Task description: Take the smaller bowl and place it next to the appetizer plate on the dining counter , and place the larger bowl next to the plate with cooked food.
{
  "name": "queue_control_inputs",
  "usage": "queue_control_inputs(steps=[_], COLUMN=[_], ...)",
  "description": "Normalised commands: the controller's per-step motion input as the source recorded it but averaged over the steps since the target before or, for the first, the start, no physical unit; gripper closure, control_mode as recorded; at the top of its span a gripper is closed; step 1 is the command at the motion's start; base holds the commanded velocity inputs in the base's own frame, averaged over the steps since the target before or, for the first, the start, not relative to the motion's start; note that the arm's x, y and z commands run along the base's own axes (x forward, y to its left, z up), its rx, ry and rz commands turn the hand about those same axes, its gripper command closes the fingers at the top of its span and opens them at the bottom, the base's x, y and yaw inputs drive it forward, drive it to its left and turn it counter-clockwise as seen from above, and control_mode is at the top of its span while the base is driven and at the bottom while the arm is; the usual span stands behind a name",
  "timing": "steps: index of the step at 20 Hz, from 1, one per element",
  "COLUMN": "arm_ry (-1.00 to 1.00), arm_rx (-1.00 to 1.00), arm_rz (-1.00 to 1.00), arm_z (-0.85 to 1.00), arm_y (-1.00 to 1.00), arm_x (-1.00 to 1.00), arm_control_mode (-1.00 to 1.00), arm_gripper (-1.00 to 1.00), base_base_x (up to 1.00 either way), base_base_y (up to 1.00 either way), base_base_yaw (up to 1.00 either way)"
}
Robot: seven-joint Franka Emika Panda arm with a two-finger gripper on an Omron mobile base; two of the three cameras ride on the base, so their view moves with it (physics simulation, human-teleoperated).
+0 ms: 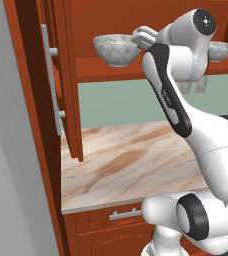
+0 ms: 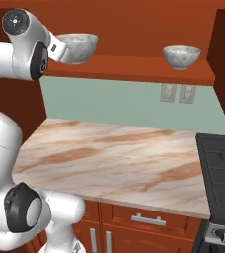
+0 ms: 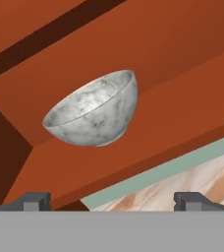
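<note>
Currently reaching for the larger bowl (image 3: 92,110), which sits at the left end of the shelf (image 2: 134,69) inside the open red-brown cabinet. The smaller bowl (image 2: 182,56) sits well apart at the right end of that shelf. Gripper (image 3: 112,201) is wide open, empty, close to the larger bowl but not touching. The hand is rolled, so the bowl looks tilted in the hand view. Advice: level the wrist, bring one finger inside the rim and one outside, then close. Keep clear of the cabinet door (image 1: 68,80) on the left.
</note>
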Motion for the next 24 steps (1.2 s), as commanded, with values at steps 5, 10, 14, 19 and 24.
queue_control_inputs(steps=[5, 10, 14, 19, 24], arm_ry=[0.09, 0.11, 0.04, 0.00, 0.00], arm_rx=[0.00, 0.00, 0.01, 0.06, 0.02], arm_rz=[0.00, 0.00, 0.00, 0.00, 0.00], arm_z=[0.00, 0.00, 0.04, 0.04, 0.00], arm_y=[0.00, 0.00, 0.00, 0.00, 0.03], arm_x=[0.47, 0.47, 0.51, 0.47, 0.45], arm_control_mode=[-1.00, -1.00, -1.00, -1.00, -1.00], arm_gripper=[-1.00, -1.00, -1.00, -1.00, -1.00], base_base_x=[0.00, 0.00, 0.00, 0.00, 0.00], base_base_y=[0.00, 0.00, 0.00, 0.00, 0.00], base_base_yaw=[0.00, 0.00, 0.00, 0.00, 0.00])
